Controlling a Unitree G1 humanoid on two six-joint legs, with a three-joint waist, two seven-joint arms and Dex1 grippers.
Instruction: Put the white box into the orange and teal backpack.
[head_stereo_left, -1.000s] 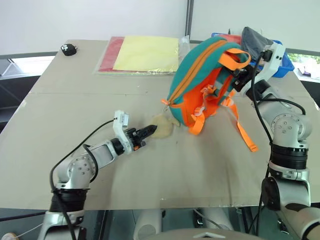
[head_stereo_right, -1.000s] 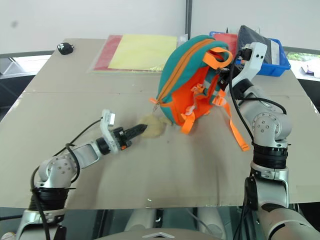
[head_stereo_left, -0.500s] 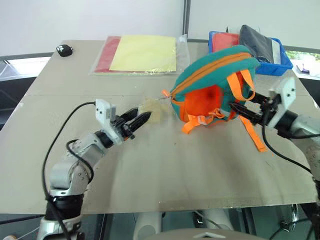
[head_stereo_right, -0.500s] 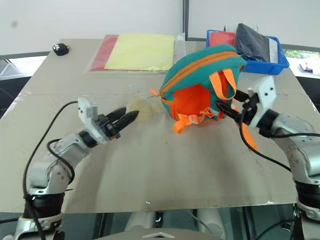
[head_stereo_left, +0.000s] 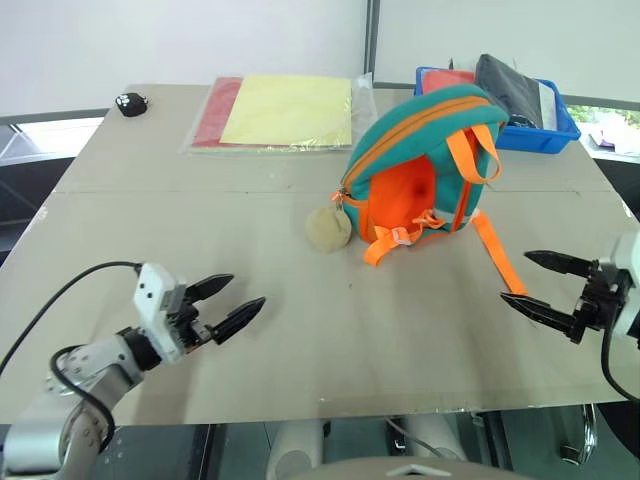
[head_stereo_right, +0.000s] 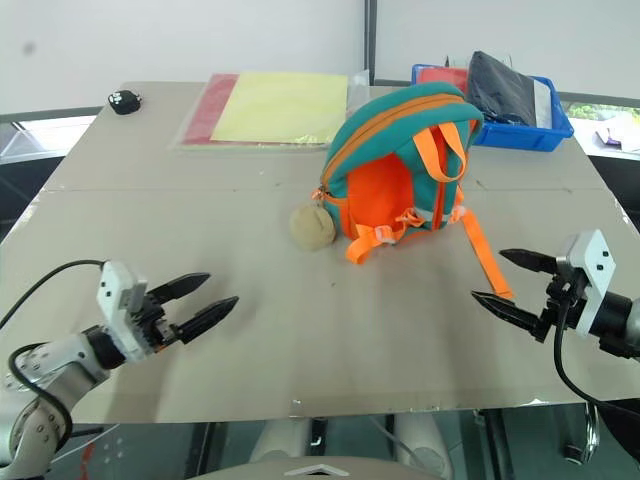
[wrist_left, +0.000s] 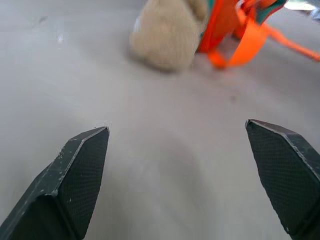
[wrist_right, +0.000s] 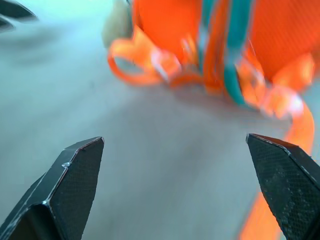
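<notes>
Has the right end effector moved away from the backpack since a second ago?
Yes. The right end effector has drawn back from the orange and teal backpack toward the table's near edge, open and empty.

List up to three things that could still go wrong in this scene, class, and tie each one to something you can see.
1. The backpack stands upright unsupported, both pincers open and away from it; it may tip over.
2. Its long orange strap trails across the table toward the right pincer, which could snag it.
3. The fuzzy ball charm lies in front of the left pincer and could be knocked.

No legible text, label or number anywhere.
</notes>
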